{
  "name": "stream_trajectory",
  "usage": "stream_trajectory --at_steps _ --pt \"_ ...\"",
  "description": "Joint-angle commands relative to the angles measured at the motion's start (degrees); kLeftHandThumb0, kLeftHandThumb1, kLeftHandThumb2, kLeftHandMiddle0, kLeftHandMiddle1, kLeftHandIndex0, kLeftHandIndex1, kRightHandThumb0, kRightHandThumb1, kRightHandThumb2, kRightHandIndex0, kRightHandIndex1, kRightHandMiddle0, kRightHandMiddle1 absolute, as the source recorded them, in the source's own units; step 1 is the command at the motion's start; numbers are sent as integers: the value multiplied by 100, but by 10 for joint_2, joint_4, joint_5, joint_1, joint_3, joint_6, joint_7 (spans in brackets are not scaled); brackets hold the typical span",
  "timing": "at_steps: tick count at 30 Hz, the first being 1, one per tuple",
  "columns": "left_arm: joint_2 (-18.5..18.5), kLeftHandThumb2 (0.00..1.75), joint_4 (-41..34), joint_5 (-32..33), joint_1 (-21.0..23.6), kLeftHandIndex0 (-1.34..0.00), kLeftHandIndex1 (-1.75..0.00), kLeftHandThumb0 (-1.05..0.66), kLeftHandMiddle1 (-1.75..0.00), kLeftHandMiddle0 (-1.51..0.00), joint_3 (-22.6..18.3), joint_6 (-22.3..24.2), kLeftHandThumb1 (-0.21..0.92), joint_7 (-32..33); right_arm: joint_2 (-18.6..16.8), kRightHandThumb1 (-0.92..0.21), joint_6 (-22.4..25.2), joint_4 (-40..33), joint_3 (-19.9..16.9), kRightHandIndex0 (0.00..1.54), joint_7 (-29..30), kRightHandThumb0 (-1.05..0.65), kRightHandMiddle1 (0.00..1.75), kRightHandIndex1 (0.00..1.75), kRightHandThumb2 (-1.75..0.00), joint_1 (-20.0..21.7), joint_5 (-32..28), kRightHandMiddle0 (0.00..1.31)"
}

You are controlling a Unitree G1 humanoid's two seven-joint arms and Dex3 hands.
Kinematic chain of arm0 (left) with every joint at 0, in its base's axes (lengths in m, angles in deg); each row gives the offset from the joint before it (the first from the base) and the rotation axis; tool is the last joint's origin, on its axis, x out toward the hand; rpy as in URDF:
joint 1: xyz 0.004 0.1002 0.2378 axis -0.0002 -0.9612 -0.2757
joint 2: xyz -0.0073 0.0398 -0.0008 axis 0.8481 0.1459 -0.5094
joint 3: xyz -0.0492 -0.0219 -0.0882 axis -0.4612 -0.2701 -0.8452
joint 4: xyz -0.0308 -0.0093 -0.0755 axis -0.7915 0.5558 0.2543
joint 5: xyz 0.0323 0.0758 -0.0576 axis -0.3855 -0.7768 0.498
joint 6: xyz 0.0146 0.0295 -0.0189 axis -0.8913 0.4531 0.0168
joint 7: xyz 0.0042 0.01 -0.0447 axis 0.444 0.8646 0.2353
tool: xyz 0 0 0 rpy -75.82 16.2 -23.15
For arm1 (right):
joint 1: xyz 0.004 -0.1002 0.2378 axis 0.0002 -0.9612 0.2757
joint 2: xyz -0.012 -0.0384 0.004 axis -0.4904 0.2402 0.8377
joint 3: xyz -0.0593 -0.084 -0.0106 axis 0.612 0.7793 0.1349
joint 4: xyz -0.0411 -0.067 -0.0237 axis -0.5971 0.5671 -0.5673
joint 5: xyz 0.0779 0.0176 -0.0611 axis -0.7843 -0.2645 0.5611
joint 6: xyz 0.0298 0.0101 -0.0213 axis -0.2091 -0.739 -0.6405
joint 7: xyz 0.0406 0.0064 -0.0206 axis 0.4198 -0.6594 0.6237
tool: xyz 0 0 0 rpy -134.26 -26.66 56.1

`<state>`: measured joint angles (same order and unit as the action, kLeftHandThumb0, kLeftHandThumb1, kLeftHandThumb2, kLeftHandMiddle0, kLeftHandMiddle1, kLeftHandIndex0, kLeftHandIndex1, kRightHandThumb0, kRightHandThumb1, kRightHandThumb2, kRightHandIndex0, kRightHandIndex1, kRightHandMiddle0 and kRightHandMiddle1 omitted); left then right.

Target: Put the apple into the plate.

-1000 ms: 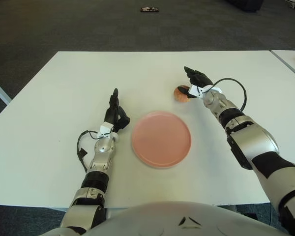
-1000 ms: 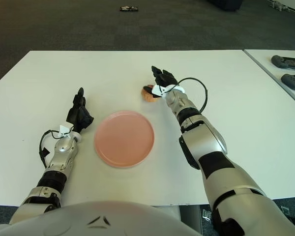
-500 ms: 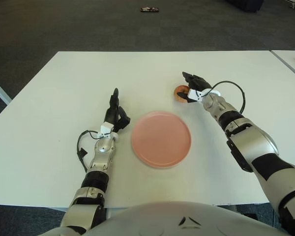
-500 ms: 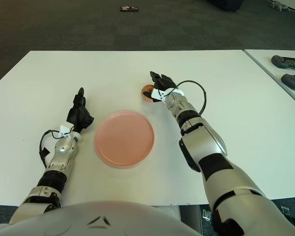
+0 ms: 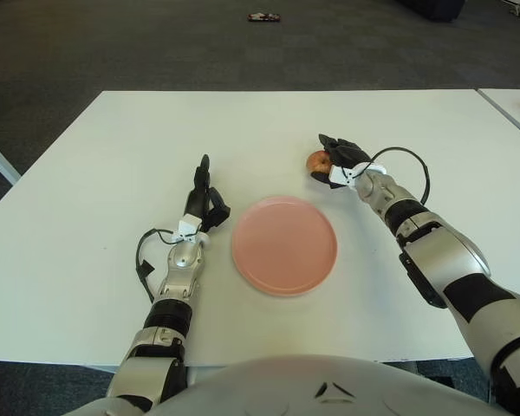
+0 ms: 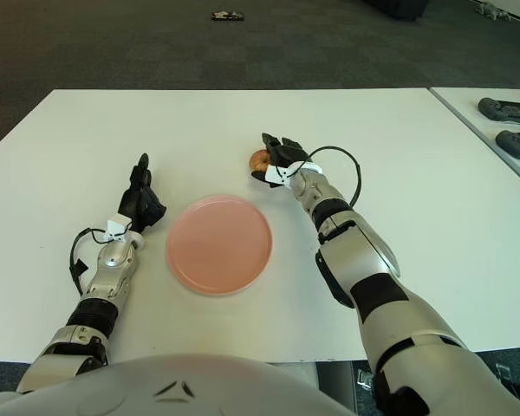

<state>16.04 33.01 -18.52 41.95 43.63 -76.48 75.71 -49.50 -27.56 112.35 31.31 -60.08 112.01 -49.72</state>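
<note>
Left eye view: right hand (image 5: 336, 161) open at apple (image 5: 318, 161), just beyond plate (image 5: 283, 244) on its right, readying a lift. Left hand (image 5: 203, 201) resting left of plate, fingers extended, holding nothing.

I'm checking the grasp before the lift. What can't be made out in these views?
- The far right side of the small red-orange apple in both eye views: the black right hand covers it, so finger contact there is hidden.
- Whether the apple is off the white table: that much is clear, it still rests there.
- The left hand, parked beside the round pink plate: its palm faces away.
</note>
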Motion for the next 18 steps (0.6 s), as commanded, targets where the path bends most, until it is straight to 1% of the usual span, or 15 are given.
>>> stream_trajectory --at_steps 1,9,18 --pt "-1 122 22 2 -4 0 -6 -101 0 0 -1 8 92 -1 -2 -92 2 4 15 0 -3 -105 0 0 -72 -8 16 0" --pt "-1 124 31 0 -1 0 -7 -100 0 0 -1 4 92 1 -9 -92 12 11 42 0 5 -105 0 0 -72 -15 38 0" --pt "-1 125 27 -2 -1 0 -8 -101 0 0 -1 8 92 4 -9 -92 17 12 59 0 7 -105 0 0 -72 -18 46 0"
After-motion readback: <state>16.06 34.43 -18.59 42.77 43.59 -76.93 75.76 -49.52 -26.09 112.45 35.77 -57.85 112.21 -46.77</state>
